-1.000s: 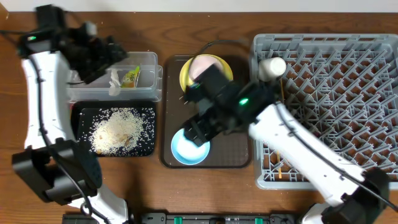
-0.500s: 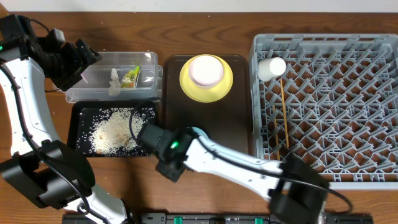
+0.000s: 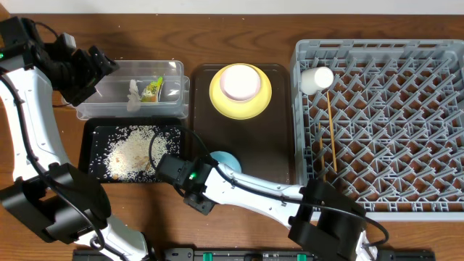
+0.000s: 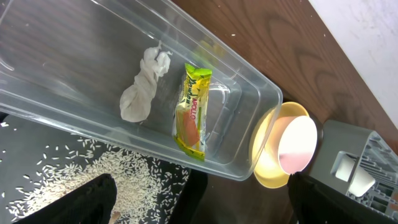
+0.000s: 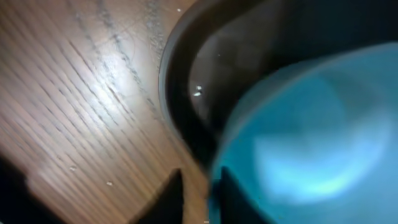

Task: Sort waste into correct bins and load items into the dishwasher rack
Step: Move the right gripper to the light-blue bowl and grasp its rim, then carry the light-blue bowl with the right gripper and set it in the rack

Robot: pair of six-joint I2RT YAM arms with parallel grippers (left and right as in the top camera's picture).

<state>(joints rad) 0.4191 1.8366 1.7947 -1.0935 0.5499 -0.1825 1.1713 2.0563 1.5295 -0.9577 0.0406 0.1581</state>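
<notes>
The left pincer [image 3: 83, 72] hangs over the far-left end of the clear tub [image 3: 112, 90], its 2 fingers [image 4: 93, 199] spread wide with nothing between them. Inside the tub, the crumpled white tissue [image 4: 144, 87] and the green-and-yellow wrapper [image 4: 194, 112] lie side by side, close but apart. Just in front of the tub, the black tray [image 3: 170, 170] holds a scatter of rice scraps [image 3: 134, 152], heaped thickest at its middle.

The right arm reaches across the front of the counter [image 3: 217, 43] to the near-left corner of the brown serving tray [image 3: 275, 145]. There the right pincer [image 5: 205, 193] is closed. The wrist view is blurred, but it seems to pinch the rim of the light blue bowl [image 3: 223, 161], which sits on that corner of the serving tray, partly covered by the arm.

At the far end of the same tray, the white bowl [image 3: 241, 82] rests on the yellow plate [image 3: 241, 109].

The grey rack [image 3: 391, 130] stands to the right. The white cup [image 3: 317, 78] lies at its far-left corner, and the 2 chopsticks [image 3: 330, 130] lie along its left side, running front to back.
</notes>
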